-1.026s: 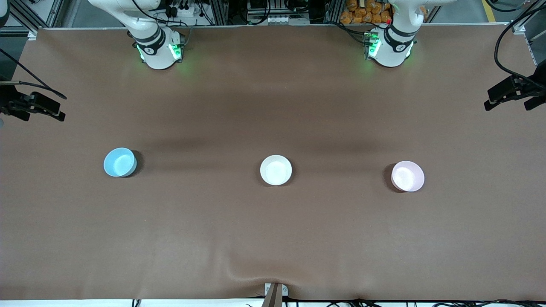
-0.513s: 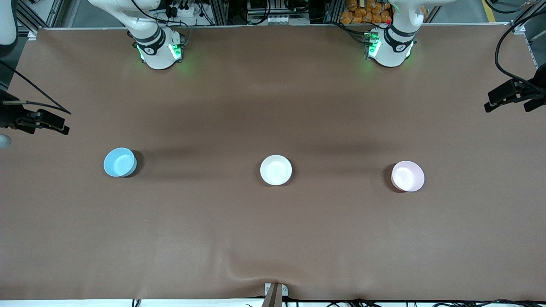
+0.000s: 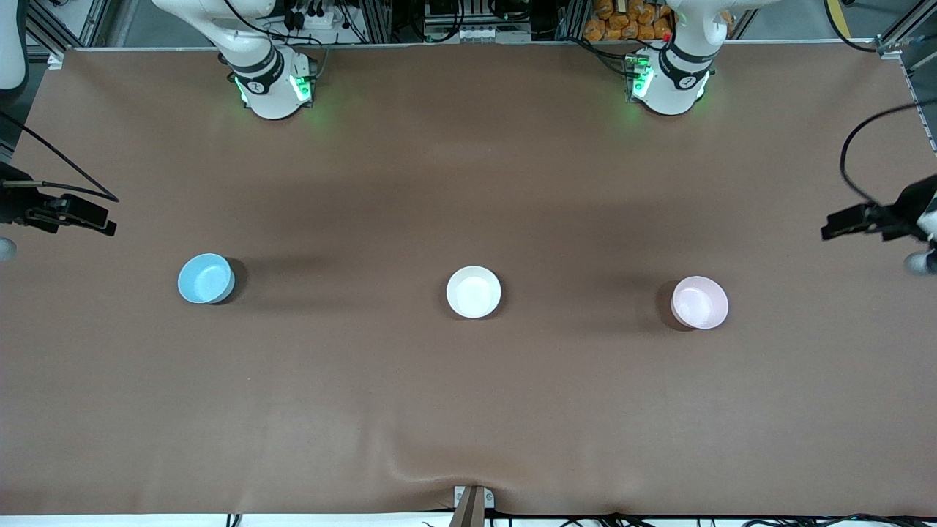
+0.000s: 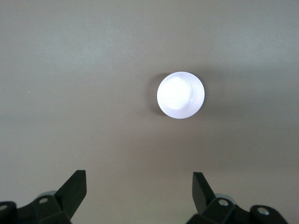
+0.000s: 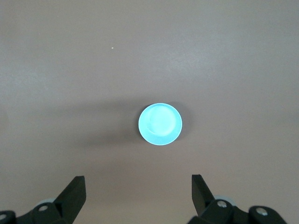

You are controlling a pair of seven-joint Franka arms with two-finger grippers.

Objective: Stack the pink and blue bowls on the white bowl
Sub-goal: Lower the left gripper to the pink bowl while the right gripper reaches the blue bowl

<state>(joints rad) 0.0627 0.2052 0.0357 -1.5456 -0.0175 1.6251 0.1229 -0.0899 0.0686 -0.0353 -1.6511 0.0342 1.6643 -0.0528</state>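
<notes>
Nothing is stacked yet: I am holding my left gripper (image 4: 139, 189) spread wide over the pink bowl (image 3: 700, 301), probably still high, my right gripper (image 5: 138, 189) likewise over the blue bowl (image 3: 206, 278); white bowl (image 3: 473, 291) sitting between them.

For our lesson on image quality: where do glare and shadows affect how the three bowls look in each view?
Front view: the blue bowl, white bowl and pink bowl each cast a short dark shadow, with broad soft arm shadows across the table. Left wrist view: glare washes the pink bowl nearly white. Right wrist view: the blue bowl looks bright cyan, with a faint shadow beside it.
</notes>
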